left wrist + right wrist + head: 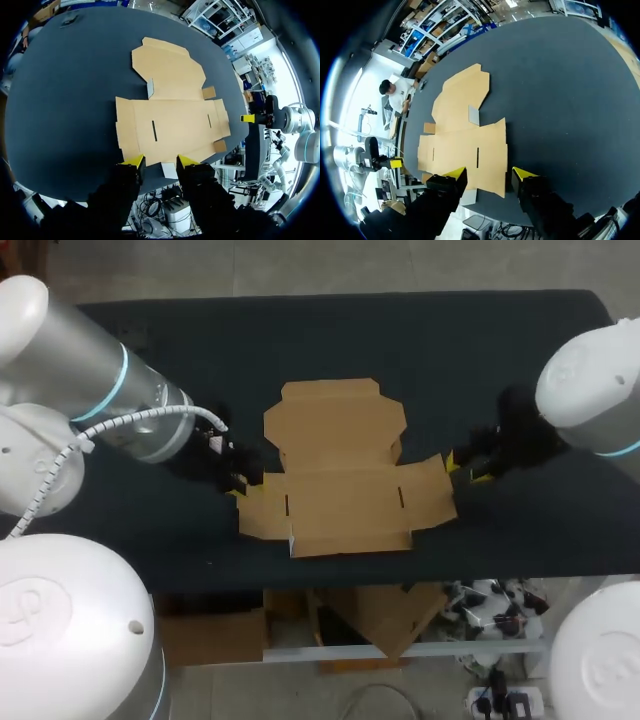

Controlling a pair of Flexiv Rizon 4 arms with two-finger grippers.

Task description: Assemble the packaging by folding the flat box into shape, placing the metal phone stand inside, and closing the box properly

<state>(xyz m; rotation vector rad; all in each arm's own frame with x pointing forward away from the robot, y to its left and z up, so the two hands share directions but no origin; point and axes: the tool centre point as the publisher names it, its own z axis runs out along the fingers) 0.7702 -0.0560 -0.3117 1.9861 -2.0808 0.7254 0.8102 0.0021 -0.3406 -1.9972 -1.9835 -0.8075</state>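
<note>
Flat cardboard box (345, 485), unfolded on dark bench (480, 350): left hand (160, 162) released at one side flap, right hand (490, 174) released at the opposite flap, fingers spread.

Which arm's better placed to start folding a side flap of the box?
Right, narrowly. The right gripper, open, has a side flap of the box reaching in between its fingers; the left gripper, also open, has its tips only at the opposite flap's edge. Close call, either could start.

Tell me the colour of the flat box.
The flat box is plain tan-brown cardboard, unprinted; it shows best in the head view.
</note>
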